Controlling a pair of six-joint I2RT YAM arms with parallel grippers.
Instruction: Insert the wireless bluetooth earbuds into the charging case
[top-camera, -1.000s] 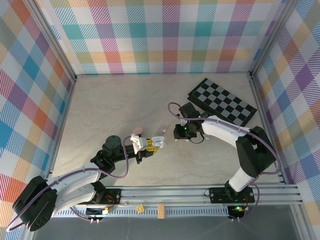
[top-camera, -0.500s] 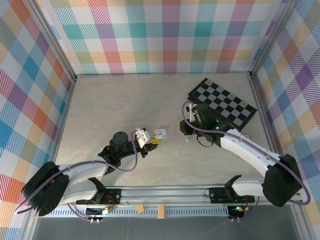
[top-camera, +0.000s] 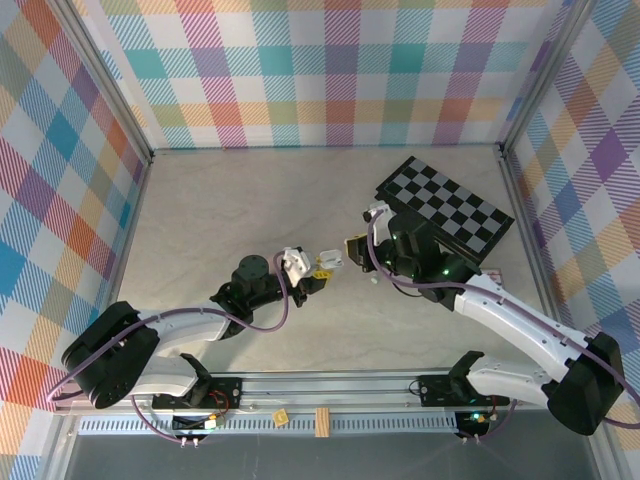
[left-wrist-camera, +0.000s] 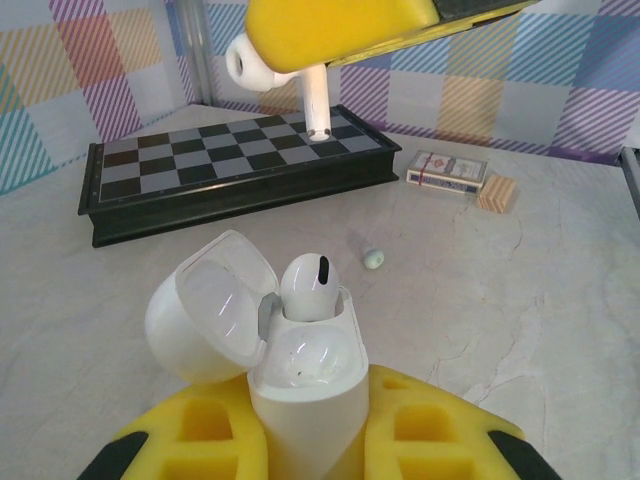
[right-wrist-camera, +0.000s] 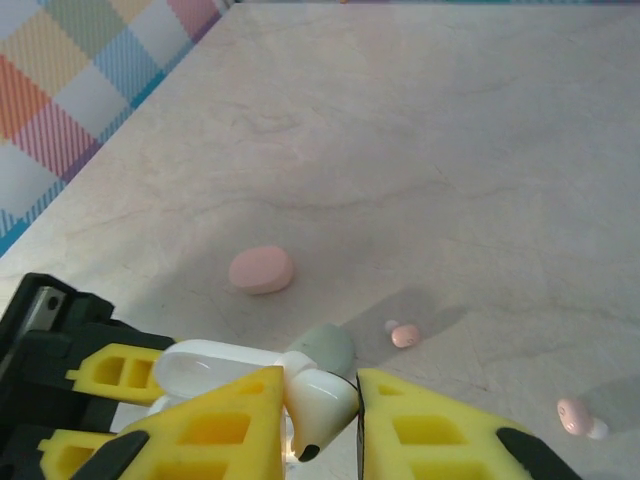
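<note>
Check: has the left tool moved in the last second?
Yes. The left tool, shut on the white charging case, has shifted up and right in the top view, toward the chessboard.

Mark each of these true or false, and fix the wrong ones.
1. The left hand grips a white charging case whose lid stands open. True.
2. Both sockets of that case are empty. False: a seated white earbud fills one socket, and the other is vacant.
3. The right hand is shut on a second white earbud, held just above the case. True.
4. The pink case lies on the chessboard. False: it lies on the bare table, apart from the board.
</note>
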